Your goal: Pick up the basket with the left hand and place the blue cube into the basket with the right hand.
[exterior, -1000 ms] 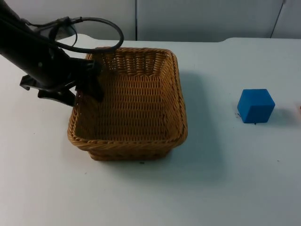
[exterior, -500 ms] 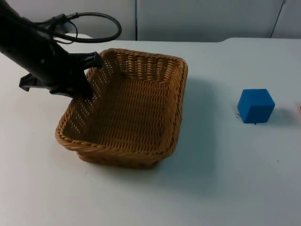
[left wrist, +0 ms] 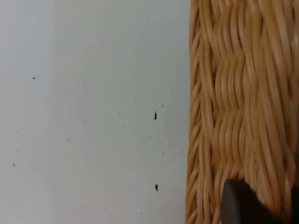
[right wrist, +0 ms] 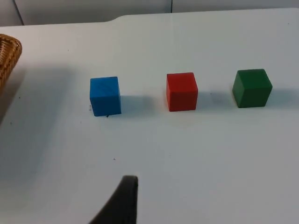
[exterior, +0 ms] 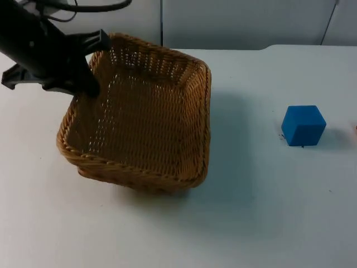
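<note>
The left gripper [exterior: 92, 64] is clamped on the left rim of the wicker basket [exterior: 139, 111], which hangs tilted above the white table [exterior: 268, 212], its held side raised and its far corner lifted toward the grey partition wall [exterior: 234, 22], a soft shadow spreading on the table to its right; in the left wrist view the woven rim of the basket [left wrist: 238, 107] runs close beside a black fingertip [left wrist: 243, 205], with bare table surface alongside it; the blue cube [exterior: 303, 125] sits flat on the table well apart from the basket, to its right in the top view, untouched and upright; the right wrist view looks across the table at the blue cube [right wrist: 105, 95], with a red cube [right wrist: 181, 91] next to it and a green cube [right wrist: 252, 87] beyond that (the three stand in a row, apart from one another), while an edge of the basket [right wrist: 9, 56] appears at the side; whether the right gripper is open or closed cannot be told from the one dark fingertip [right wrist: 122, 200] in that view; the right arm waits, away from the cube.
</note>
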Robot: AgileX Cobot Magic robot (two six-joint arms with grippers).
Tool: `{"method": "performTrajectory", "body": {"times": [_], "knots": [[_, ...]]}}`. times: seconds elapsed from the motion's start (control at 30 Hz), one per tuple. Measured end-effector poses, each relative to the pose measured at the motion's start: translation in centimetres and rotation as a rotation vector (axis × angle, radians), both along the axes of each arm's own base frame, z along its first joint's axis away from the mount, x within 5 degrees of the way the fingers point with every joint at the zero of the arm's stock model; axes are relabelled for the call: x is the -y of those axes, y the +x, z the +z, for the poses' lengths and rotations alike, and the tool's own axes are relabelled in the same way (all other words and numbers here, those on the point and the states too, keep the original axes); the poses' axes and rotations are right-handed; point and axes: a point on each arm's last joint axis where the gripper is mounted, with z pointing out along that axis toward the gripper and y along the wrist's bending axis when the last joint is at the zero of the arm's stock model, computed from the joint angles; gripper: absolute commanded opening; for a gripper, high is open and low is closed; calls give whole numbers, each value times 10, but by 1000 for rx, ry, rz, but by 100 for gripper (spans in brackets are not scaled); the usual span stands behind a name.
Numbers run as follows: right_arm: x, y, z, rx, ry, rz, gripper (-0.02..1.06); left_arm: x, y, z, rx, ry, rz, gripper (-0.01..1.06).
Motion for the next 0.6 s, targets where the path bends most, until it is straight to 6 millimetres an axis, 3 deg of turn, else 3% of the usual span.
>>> {"method": "performTrajectory", "body": {"times": [0.13, 0.3, 0.43, 0.57, 0.6], "knots": [[-1, -1, 2, 13, 10, 7, 104, -2, -19, 9, -15, -10, 11, 0], [-3, 3, 23, 54, 11, 36, 103, -5, -37, 7, -48, -10, 15, 0], [-5, 21, 44, 4, 21, 54, 103, -4, -42, 13, -51, -26, 11, 0], [-8, 66, 73, -42, 37, 96, 102, -2, -44, 23, -30, -72, 21, 0], [-8, 66, 73, -42, 37, 96, 102, -2, -44, 23, -30, -72, 21, 0]]}}
